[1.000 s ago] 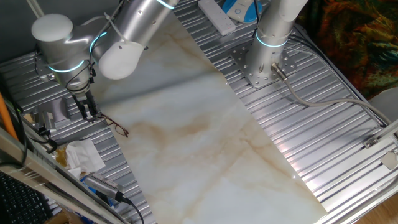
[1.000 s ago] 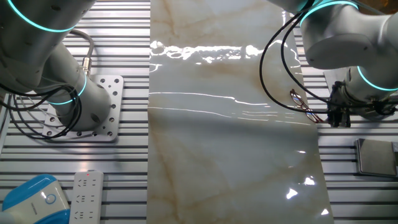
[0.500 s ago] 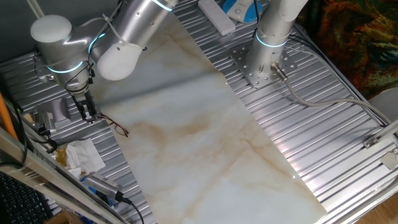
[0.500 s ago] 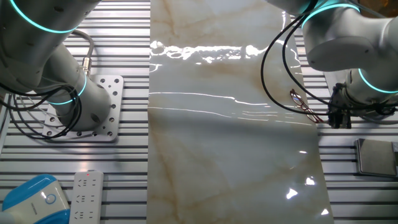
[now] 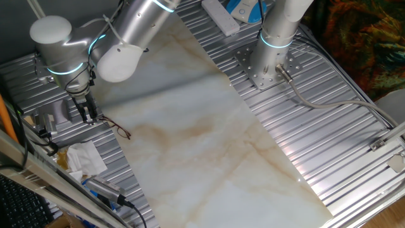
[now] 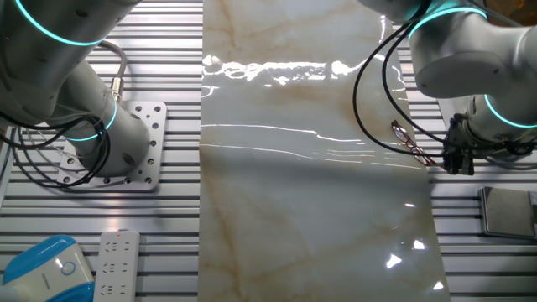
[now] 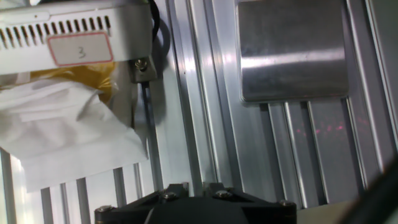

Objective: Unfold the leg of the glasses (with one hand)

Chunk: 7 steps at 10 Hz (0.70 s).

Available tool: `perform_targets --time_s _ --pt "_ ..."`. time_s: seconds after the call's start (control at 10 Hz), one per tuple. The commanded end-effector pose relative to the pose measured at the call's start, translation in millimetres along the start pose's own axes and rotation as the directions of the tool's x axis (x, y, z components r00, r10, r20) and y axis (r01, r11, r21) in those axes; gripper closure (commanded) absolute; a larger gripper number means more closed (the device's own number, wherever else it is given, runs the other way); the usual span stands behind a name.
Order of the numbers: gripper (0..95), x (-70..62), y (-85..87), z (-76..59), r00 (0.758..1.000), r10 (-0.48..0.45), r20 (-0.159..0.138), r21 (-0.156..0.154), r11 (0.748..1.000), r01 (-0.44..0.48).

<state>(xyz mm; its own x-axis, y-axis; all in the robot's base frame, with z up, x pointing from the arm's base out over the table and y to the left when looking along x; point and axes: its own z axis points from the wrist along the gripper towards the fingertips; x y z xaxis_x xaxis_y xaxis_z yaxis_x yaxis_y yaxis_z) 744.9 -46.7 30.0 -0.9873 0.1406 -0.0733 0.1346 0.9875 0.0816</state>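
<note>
The glasses [image 5: 118, 130] lie at the edge of the marble sheet [image 5: 209, 126], just beside the gripper [image 5: 88, 116]. Its fingers look close together, holding nothing. If they push down badly, the thin wire could bend or slide away. I see no boxes or bowls here.

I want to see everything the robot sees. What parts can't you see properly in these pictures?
- Glasses: too small in both fixed views to tell whether the legs are folded.
- Glasses in the hand view: not in the picture at all.
- Gripper: fingers tiny in both fixed views, cut off by the bottom edge in the hand view, so open or shut is unclear.
- Whether the gripper touches the glasses: too small to tell.
</note>
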Motion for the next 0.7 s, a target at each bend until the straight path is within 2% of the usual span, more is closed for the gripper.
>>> perform_targets --time_s 0.1,0.2,0.4,0.7 --pt "95.0 0.6 -0.4 0.2 1.0 0.0 -0.005 0.004 1.0 0.0" --pt "76.0 0.6 -0.4 0.2 1.0 -0.008 -0.003 0.001 1.0 0.008" --pt "76.0 0.8 -0.4 -0.1 1.0 -0.032 -0.002 0.0 1.0 0.032" --pt "76.0 1.0 -1.6 -1.0 1.0 0.022 -0.005 -0.003 1.0 -0.022"
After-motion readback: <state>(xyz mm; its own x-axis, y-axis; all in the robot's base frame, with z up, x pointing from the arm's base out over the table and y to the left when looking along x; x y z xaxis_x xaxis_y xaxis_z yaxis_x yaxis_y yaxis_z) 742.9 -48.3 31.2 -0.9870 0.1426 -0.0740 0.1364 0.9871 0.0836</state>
